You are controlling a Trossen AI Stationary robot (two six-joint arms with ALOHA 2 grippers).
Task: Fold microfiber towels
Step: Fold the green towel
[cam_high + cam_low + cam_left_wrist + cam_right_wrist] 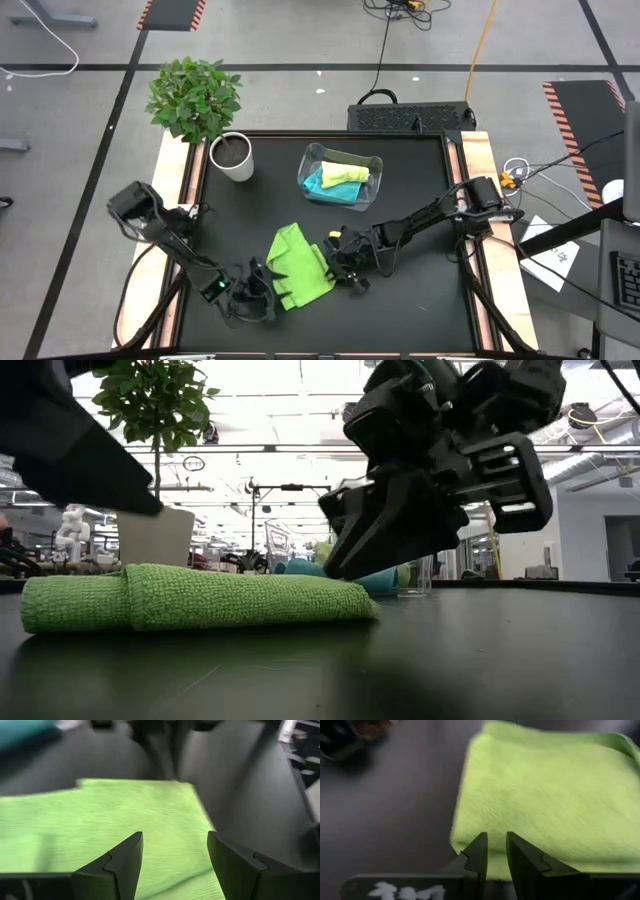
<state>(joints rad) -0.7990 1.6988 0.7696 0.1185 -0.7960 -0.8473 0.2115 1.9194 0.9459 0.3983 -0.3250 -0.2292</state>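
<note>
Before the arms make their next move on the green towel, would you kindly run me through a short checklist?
1. Green towel lies folded flat on the table: ok.
2. Left gripper open over the towel: ok.
3. Right gripper at the towel's edge, fingers nearly together with nothing seen between them: ok; whether the tips touch the cloth: cannot tell.
4. Fold edges lined up: cannot tell; in the high view the near edge looks uneven.
5. Yellow-green towel and blue towel in the clear bin, away from both arms: ok.
6. Potted plant clear of the work area: ok.
</note>
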